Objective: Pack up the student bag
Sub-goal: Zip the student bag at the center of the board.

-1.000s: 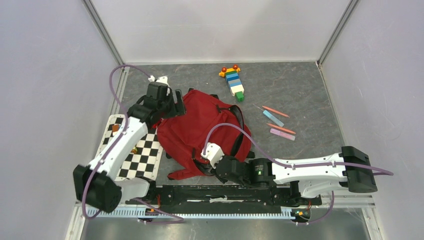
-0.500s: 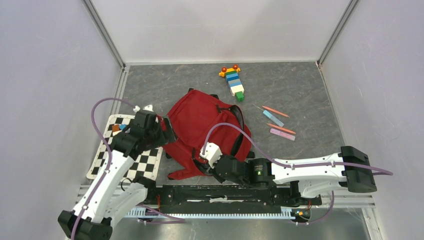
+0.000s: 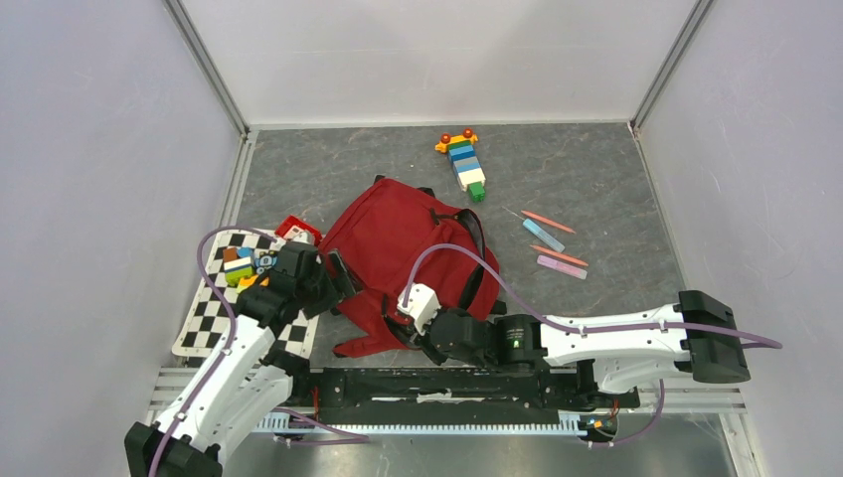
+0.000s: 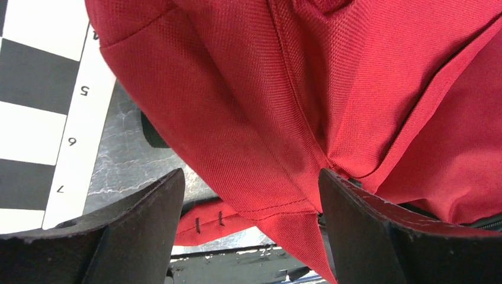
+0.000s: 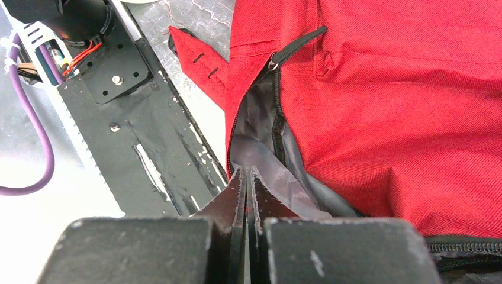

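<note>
The student bag (image 3: 388,243) lies slumped in the middle of the desk (image 3: 596,169), dark red with black straps (image 3: 477,248) curling over its top. Along its near edge the zipper (image 5: 276,97) is parted and grey lining (image 5: 260,139) shows. I cannot see what, if anything, is inside.

A small red box (image 3: 297,230) sits at the far corner of the chessboard (image 3: 211,310); its contents are not visible either.

The left tool (image 4: 248,195) stands wide, one finger on either side of a fold at the bag's left side. The right tool (image 5: 245,177) is pressed fully together at the lining's edge. Whether it pinches cloth I cannot tell.
</note>
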